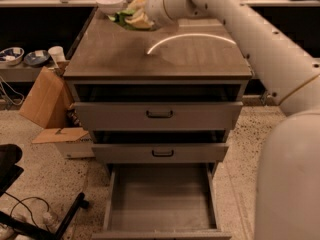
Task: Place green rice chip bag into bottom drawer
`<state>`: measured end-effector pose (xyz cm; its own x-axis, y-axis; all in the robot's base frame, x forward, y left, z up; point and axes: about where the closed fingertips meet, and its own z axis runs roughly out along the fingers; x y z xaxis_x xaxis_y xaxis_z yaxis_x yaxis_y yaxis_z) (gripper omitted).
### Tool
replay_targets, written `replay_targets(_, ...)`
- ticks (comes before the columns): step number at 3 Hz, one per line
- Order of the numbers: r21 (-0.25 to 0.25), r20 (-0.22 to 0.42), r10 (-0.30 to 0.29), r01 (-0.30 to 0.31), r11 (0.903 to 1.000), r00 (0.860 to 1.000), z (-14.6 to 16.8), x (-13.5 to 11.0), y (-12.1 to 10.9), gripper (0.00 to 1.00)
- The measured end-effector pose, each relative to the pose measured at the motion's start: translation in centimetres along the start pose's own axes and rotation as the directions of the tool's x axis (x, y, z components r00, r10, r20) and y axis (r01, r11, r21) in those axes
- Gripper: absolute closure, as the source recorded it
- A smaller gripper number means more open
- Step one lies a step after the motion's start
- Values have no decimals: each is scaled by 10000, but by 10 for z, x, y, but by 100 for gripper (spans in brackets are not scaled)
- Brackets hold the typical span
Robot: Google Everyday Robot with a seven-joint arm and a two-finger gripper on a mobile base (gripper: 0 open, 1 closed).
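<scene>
The bottom drawer (160,206) stands pulled out, well below the fingers, its flat grey floor showing whole. The two upper drawers (160,116) are pushed nearly in. At the far-left corner of the cabinet top (195,59) the gripper (128,18) has its fingers (141,20) pinched on the green rice chip bag (119,19) — a white bowl (110,3) just beside them. Down to their left, a cardboard box (42,100) leans on the speckled floor (45,169).

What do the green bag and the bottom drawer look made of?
Green rice chip bag, at the end effector by the far edge of the cabinet top: probably thin plastic film, with crumpled folds. Bottom drawer: matte grey, perhaps painted metal or laminate, with a flat, even floor.
</scene>
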<state>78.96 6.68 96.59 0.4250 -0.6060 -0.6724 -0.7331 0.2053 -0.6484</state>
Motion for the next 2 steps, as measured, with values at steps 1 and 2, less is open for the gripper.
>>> replay_targets(1,638,831,-1209,1158,9912,9892,-71,-71,0,100)
replay_targets(2,1188,1499,-2003,1835,9758,9682,-124,-131,20,100)
